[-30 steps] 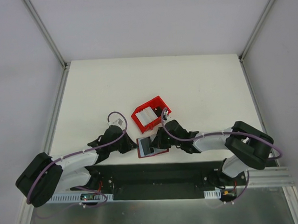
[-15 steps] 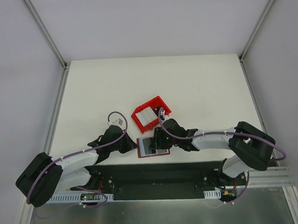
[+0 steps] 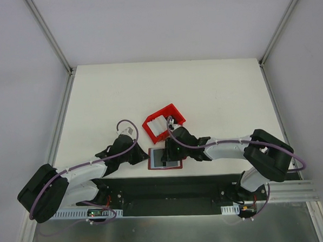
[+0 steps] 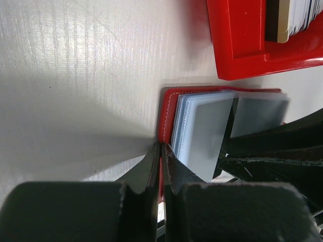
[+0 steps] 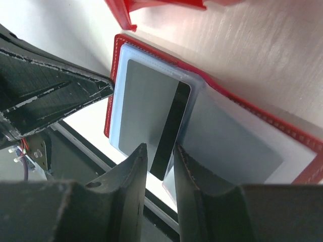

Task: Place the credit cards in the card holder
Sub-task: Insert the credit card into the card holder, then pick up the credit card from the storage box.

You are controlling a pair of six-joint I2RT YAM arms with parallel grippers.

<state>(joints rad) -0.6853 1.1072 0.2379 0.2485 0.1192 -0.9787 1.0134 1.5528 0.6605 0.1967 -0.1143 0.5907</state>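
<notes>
White walls (image 3: 162, 23) enclose a pale table (image 3: 214, 96). It bears a red bin (image 3: 149, 130) of credit cards (image 4: 298, 15). At the near edge the card holder (image 3: 155, 158) lies open, its rim pinched in the closed left gripper (image 4: 160, 151). One striped card (image 5: 146, 96) sits partly pocketed. The right gripper (image 5: 160, 151) straddles it, jaws ajar, seemingly gripping nothing. Next, it likely needs nudging home.

The card holder (image 5: 227, 146) is lying open at the table's (image 3: 214, 96) near edge, a card (image 5: 146, 101) on it, bin (image 4: 237, 50) just behind
</notes>
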